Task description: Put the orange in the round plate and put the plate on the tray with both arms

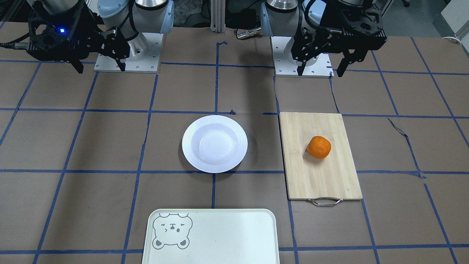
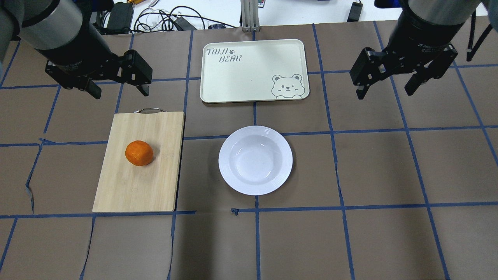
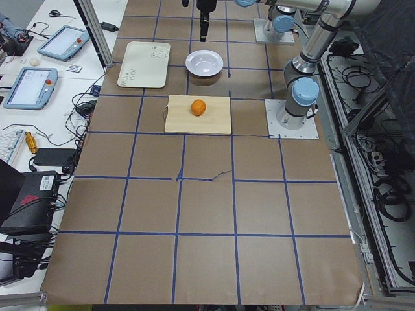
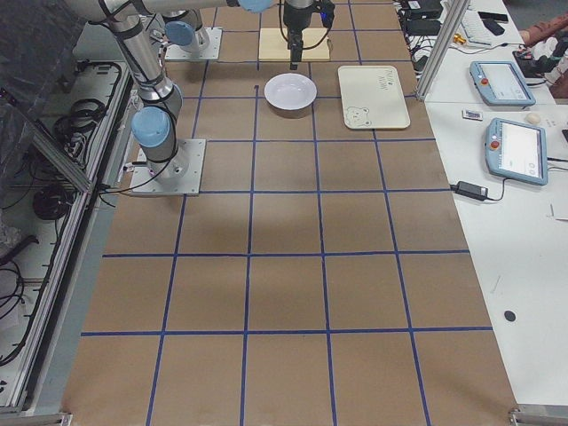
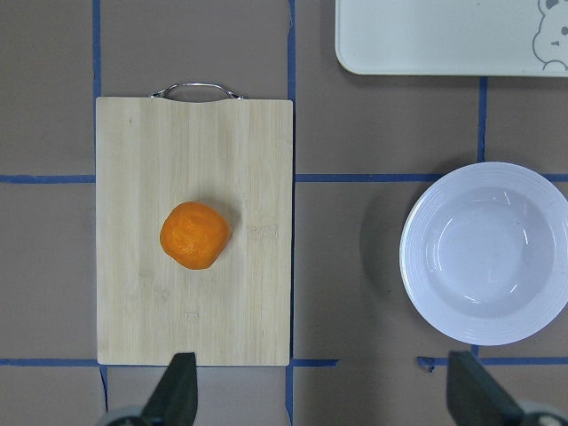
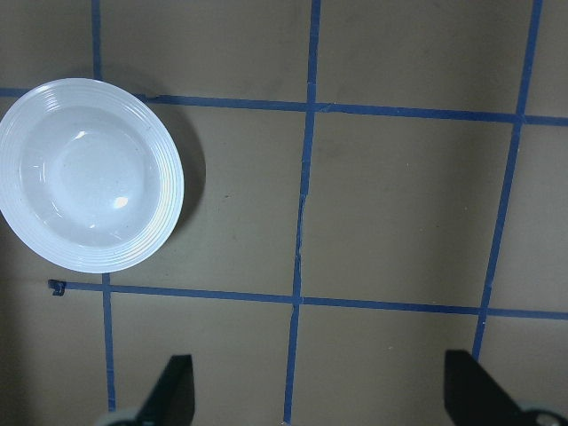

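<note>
Hovering wide open, the left tool and right tool grip nothing, leaving approach paths clear. The orange sits on the cutting board, apart from the empty round plate; the tray lies beyond.

I see two jointed arms of silver-grey tube, the left arm and the right arm, with light-blue joint caps. The left gripper and right gripper are black, two-fingered, with white lettering on the collar. A blue light glows on the right wrist's housing. The pale square base plates show screw holes.
</note>
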`<action>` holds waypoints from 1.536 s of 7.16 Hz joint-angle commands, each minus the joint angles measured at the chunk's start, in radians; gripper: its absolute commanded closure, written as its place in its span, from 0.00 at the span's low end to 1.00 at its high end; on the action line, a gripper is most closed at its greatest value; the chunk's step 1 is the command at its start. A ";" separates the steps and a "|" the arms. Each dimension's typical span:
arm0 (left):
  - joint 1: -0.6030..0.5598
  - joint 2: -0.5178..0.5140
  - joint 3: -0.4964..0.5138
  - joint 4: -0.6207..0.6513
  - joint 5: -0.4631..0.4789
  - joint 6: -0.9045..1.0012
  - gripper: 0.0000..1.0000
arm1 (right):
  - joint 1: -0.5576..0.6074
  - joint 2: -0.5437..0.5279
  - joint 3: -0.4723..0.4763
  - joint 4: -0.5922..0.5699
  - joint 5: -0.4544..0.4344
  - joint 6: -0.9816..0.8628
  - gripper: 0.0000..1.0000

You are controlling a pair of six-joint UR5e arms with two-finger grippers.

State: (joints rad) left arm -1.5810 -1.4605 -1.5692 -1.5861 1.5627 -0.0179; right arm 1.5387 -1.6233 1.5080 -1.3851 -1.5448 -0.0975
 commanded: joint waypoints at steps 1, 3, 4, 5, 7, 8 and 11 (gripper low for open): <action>0.001 0.000 0.000 0.000 -0.001 0.000 0.00 | 0.000 0.000 0.000 0.000 0.000 0.001 0.00; 0.001 0.000 -0.002 0.000 -0.001 0.000 0.00 | 0.001 0.000 0.003 0.001 -0.003 0.001 0.00; 0.001 0.000 0.000 0.000 -0.001 0.000 0.00 | 0.001 0.003 0.005 0.001 -0.003 0.002 0.00; 0.000 0.000 0.000 0.000 0.000 0.000 0.00 | 0.001 0.000 0.003 0.000 -0.001 0.015 0.00; 0.001 0.000 0.006 -0.008 0.002 0.000 0.00 | 0.000 0.002 0.005 0.006 -0.014 0.015 0.00; 0.003 -0.015 0.017 -0.003 -0.003 0.000 0.00 | 0.000 -0.001 0.003 0.006 -0.012 0.016 0.00; 0.001 -0.035 0.044 -0.012 0.010 -0.004 0.00 | -0.002 0.000 0.005 0.015 -0.012 0.019 0.00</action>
State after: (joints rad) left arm -1.5788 -1.4874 -1.5301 -1.5968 1.5704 -0.0192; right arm 1.5374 -1.6235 1.5123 -1.3724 -1.5577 -0.0787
